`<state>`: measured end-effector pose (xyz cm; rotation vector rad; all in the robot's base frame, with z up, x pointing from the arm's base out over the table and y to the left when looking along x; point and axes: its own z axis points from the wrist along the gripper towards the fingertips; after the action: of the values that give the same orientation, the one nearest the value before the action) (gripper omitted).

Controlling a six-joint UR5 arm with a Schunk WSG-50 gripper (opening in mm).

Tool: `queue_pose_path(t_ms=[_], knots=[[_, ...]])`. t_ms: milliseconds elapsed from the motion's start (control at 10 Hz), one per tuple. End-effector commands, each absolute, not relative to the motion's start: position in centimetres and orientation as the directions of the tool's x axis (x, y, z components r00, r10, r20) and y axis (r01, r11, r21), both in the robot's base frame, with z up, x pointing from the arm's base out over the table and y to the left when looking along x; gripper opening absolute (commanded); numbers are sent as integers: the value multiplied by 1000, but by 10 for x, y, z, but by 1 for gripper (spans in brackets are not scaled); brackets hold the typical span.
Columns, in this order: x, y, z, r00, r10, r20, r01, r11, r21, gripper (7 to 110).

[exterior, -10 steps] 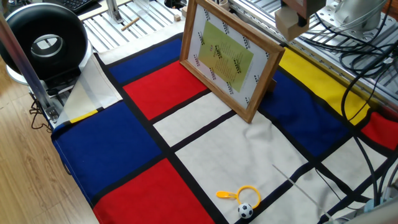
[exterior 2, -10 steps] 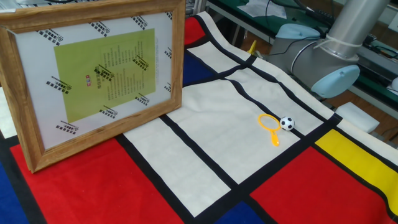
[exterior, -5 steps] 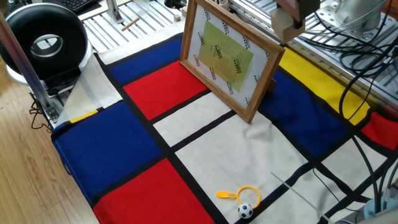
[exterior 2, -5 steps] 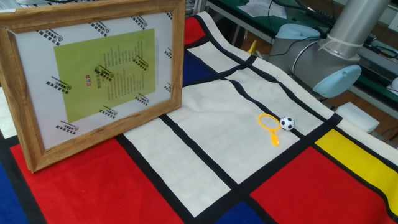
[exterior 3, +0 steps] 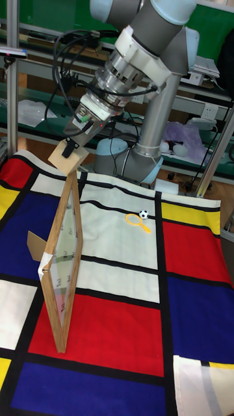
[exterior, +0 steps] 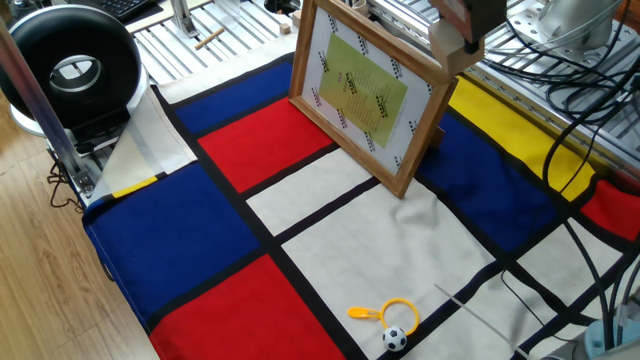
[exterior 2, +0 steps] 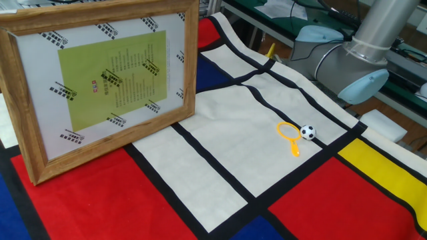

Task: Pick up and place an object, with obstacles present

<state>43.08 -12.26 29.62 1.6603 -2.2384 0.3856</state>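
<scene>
The small tan wooden cube (exterior 3: 66, 161) hangs in the air just above the top corner of the picture frame. My gripper (exterior 3: 71, 150) is shut on the cube from above. In one fixed view the cube (exterior: 451, 48) shows at the frame's upper right corner, below the gripper (exterior: 467, 24). The obstacle, a large wooden-framed picture (exterior: 364, 92) with a yellow-green printed sheet, stands upright on the checked cloth (exterior: 330, 200). It fills the left of the other fixed view (exterior 2: 100, 80), where cube and gripper are out of view. The tall fixed view shows the frame (exterior 3: 64, 260) edge-on.
A tiny football (exterior: 394, 339) (exterior 2: 307, 132) (exterior 3: 143, 213) and a yellow ring (exterior: 399, 311) (exterior 2: 288, 131) lie on a white square near the robot base (exterior 2: 353, 63). A black round device (exterior: 72, 66) stands off the cloth's corner. Cables (exterior: 580, 110) trail behind the frame.
My gripper has carried the cube slightly left, closer to the frame's top edge. The frame, football and ring have not moved.
</scene>
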Motion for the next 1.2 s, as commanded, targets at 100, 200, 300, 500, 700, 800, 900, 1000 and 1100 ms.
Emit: queue_pose_path(t_ms=[100, 200, 300, 500, 700, 800, 900, 1000, 1100], knots=[[428, -116, 295, -272, -866, 419, -956, 292, -18, 7], [427, -115, 295, -272, -867, 417, -956, 293, -14, 7], [426, -115, 295, -272, -868, 416, -956, 294, -11, 7], [425, -116, 295, -273, -864, 423, -955, 298, -8, 7], [424, -113, 294, -277, -866, 417, -952, 305, -1, 7], [424, -111, 293, -283, -865, 415, -950, 311, 0, 7], [424, -111, 293, -286, -861, 421, -949, 316, 3, 7], [422, -110, 293, -290, -860, 420, -946, 324, 10, 7], [421, -107, 292, -297, -860, 416, -943, 333, 16, 7]])
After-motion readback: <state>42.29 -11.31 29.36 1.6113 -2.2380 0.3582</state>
